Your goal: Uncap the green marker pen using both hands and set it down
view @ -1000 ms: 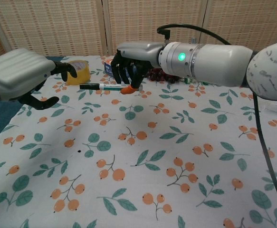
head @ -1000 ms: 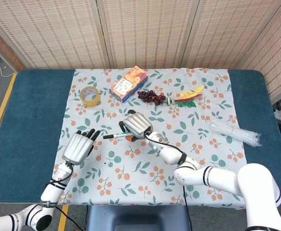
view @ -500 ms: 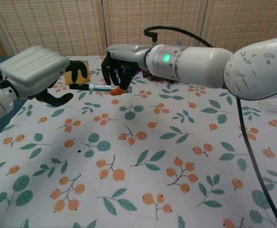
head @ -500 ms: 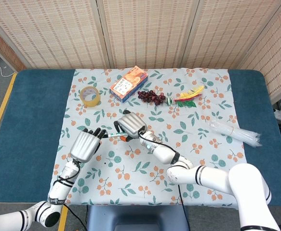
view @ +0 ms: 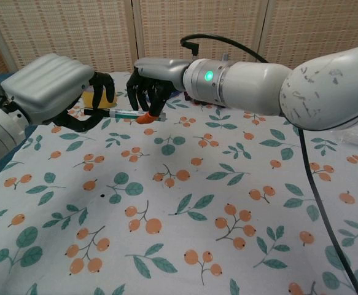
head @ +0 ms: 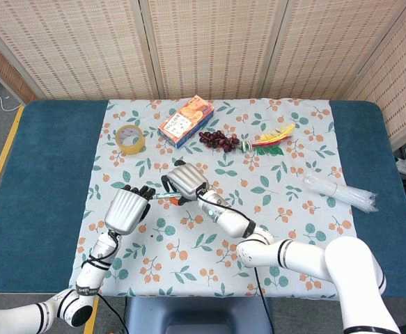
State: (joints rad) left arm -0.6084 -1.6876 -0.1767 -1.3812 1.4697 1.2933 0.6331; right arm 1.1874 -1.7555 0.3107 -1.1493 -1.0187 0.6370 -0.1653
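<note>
Fingers (view: 143,98) of both hands around marker (view: 124,113)

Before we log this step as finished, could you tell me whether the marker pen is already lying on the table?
No: in the chest view the right hand holds the marker pen level above the tablecloth.

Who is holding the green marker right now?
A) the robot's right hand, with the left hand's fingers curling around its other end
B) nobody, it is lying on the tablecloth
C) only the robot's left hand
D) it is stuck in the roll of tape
A: the right hand holds the green marker up above the tablecloth, and the left hand curls its fingers around the marker's dark end.
</note>
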